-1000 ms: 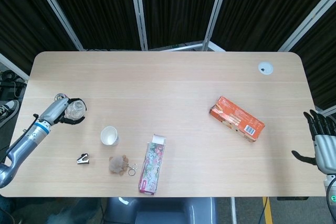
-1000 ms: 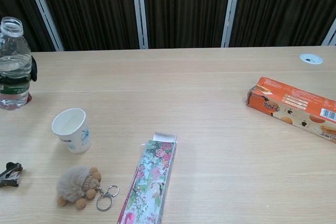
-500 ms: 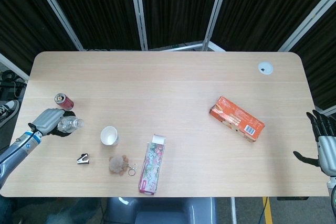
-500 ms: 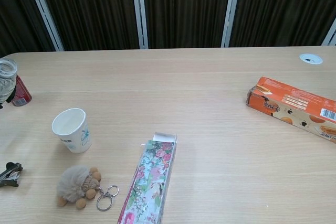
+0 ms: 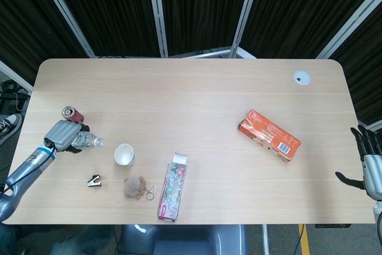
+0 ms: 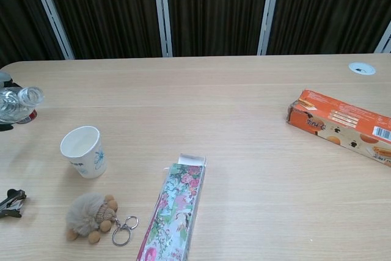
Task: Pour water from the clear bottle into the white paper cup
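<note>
Tilted now — the bottle (image 5: 88, 141) has swung from near upright to lying almost level, its open mouth aimed right toward the cup (image 5: 124, 154).

At the left of the head view the left hand (image 5: 62, 133) is wrapped round the bottle's body, just below a red can (image 5: 70, 113); the cup stands on the desk (image 5: 197, 100) a little lower right of the mouth, near but not yet under it — in the chest view the neck sits at the far left edge, up and left of the cup. My read: the mouth should be carried over the cup's rim before tipping further, then lowered slowly so the stream lands inside; the light paper cup could tip if knocked. At the lower right edge the right hand (image 5: 370, 168) hangs with fingers spread, holding nothing.
</note>
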{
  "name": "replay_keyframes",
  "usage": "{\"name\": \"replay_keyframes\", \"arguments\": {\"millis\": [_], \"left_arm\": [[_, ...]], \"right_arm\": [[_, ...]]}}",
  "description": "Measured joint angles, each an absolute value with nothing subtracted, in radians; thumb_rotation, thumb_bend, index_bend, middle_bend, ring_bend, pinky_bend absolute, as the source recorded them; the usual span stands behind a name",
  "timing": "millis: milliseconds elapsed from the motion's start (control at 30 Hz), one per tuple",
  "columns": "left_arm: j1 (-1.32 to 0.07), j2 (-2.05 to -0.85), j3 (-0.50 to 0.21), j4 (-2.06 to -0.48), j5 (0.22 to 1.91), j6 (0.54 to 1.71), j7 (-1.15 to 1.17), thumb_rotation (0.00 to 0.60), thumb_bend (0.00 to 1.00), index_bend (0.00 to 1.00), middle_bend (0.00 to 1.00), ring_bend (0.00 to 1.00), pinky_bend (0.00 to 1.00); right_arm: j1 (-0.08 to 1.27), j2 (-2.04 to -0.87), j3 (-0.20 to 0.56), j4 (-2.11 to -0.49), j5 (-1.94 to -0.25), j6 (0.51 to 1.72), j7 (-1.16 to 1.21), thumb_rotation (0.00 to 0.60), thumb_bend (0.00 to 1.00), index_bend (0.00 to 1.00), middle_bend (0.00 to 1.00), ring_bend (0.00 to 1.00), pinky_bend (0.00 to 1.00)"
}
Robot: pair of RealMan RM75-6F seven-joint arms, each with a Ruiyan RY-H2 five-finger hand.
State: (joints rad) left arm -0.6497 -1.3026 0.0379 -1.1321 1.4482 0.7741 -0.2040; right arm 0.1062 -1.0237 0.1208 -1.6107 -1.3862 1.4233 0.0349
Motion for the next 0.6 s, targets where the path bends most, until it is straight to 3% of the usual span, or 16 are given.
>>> {"name": "replay_keyframes", "arguments": {"millis": [600], "left_arm": [[-0.694,-1.379,-0.017,-1.142,1.328,0.712,0.049,0.600,0.51,0.57,0.43,0.39,0.39]], "right_arm": [[0.103,-1.022,0.128,-1.601,-1.370,1.419,0.043,0.600,0.00,0.00,0.00,0.00,0.00]]}}
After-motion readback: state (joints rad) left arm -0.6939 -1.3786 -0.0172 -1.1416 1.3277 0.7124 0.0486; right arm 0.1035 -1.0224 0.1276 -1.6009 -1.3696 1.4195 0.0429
